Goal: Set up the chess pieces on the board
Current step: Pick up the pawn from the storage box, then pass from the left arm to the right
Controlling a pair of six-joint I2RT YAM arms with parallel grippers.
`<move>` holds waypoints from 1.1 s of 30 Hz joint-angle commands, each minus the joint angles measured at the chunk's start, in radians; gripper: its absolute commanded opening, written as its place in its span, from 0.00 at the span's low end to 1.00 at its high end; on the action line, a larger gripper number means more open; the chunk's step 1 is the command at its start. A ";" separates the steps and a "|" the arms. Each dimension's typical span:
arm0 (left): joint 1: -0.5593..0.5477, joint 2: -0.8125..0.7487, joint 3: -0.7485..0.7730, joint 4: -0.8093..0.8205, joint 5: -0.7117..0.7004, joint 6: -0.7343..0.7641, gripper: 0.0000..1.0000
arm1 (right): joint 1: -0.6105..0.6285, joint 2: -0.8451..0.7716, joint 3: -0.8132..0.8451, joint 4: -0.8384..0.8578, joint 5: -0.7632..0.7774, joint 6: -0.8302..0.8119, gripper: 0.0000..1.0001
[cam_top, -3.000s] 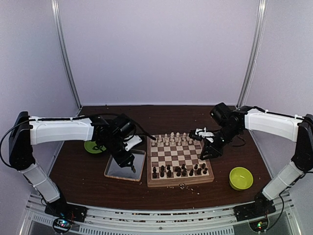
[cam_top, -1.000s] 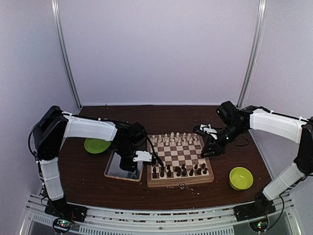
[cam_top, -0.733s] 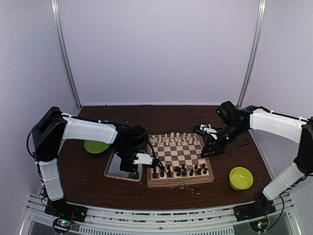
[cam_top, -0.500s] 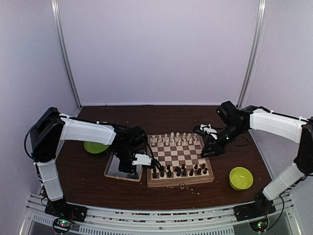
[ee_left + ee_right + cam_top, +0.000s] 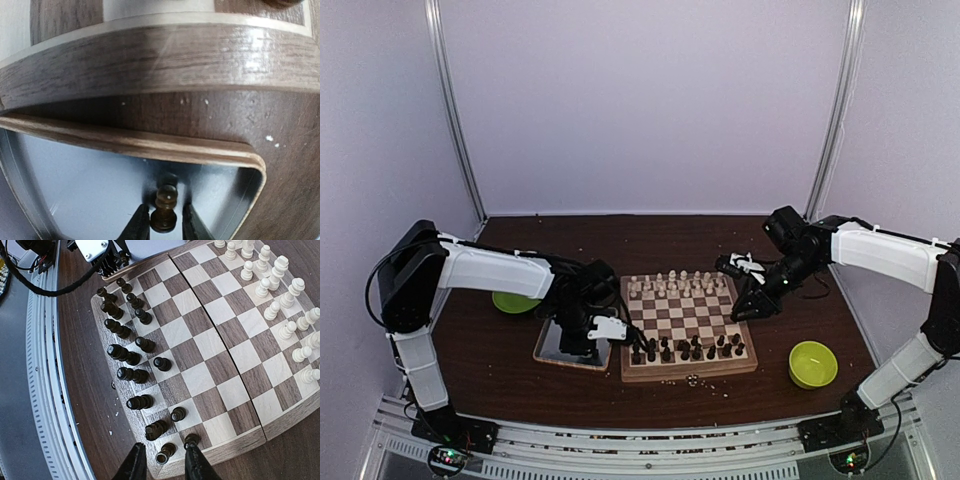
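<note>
The board (image 5: pixel 685 318) lies mid-table, with dark chess pieces (image 5: pixel 685 348) in its two near rows and pale ones (image 5: pixel 675 285) at the far side. My left gripper (image 5: pixel 628 335) is at the board's near left edge, in the tray's right end. In the left wrist view the left gripper (image 5: pixel 163 227) is closing on a dark pawn (image 5: pixel 164 210) in the silver tray (image 5: pixel 90 185), below the board's rim (image 5: pixel 165 55). My right gripper (image 5: pixel 745 305) hovers open and empty; the right wrist view shows it (image 5: pixel 165 465) over the board's corner (image 5: pixel 210 347) and the dark pieces (image 5: pixel 125 355).
The silver tray (image 5: pixel 560 345) lies against the board's left side. A green bowl (image 5: pixel 510 300) sits behind the left arm, another (image 5: pixel 813 363) at the near right. Pale crumbs (image 5: pixel 695 381) lie on the table in front of the board.
My left gripper has come down into the tray, then crept slightly nearer. The right arm has barely shifted.
</note>
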 commanded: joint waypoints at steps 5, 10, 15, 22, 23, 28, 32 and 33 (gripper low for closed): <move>-0.008 0.019 0.020 -0.002 0.011 -0.024 0.14 | -0.010 -0.001 0.004 -0.009 -0.011 -0.012 0.27; -0.008 -0.023 0.018 -0.020 0.007 -0.062 0.06 | -0.011 -0.012 0.015 -0.013 -0.012 -0.005 0.27; -0.008 -0.131 0.047 -0.025 0.029 -0.145 0.03 | -0.014 -0.046 0.093 -0.076 -0.006 -0.011 0.27; -0.009 -0.300 0.065 0.185 0.138 -0.277 0.03 | -0.016 -0.025 0.310 -0.205 0.008 0.008 0.30; -0.008 -0.317 0.054 0.240 0.155 -0.306 0.03 | -0.017 -0.008 0.346 -0.230 -0.018 0.012 0.31; -0.012 -0.357 0.000 0.521 0.233 -0.466 0.04 | -0.013 0.079 0.474 -0.273 -0.189 0.075 0.36; -0.025 -0.330 -0.006 0.642 0.237 -0.544 0.04 | 0.015 0.178 0.566 -0.278 -0.249 0.134 0.37; -0.028 -0.321 -0.002 0.659 0.235 -0.558 0.04 | 0.025 0.198 0.594 -0.279 -0.258 0.147 0.37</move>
